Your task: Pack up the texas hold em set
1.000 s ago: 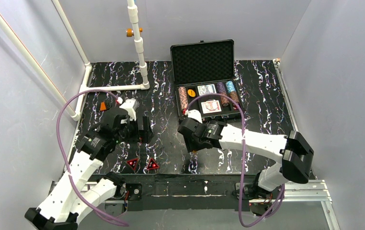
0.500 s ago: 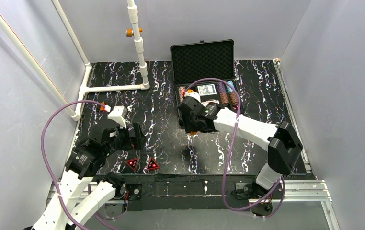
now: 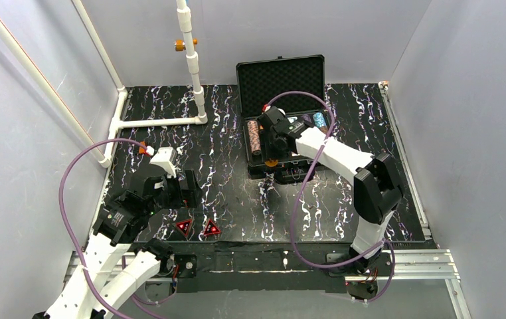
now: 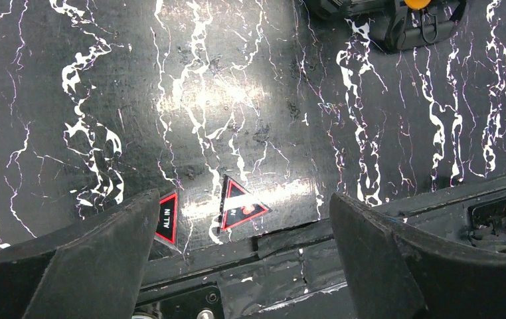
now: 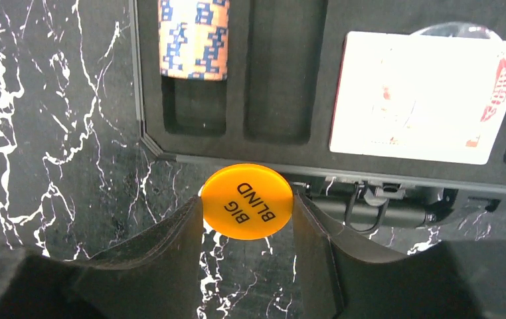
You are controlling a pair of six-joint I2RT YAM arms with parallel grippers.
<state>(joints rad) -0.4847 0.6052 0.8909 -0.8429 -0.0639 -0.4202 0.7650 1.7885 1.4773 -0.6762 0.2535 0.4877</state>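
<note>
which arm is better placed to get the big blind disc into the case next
Right. The right gripper is shut on the orange BIG BLIND disc at the front edge of the open case. The left gripper is open, over the red-black triangles, far from the case.

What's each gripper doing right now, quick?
Left gripper: open, holding nothing.
Right gripper: closed on the round orange "BIG BLIND" disc.

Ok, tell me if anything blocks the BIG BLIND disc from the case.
Nothing visible does. The right gripper holds the BIG BLIND disc in front of the case; the empty foam slot beyond is uncovered.
</note>
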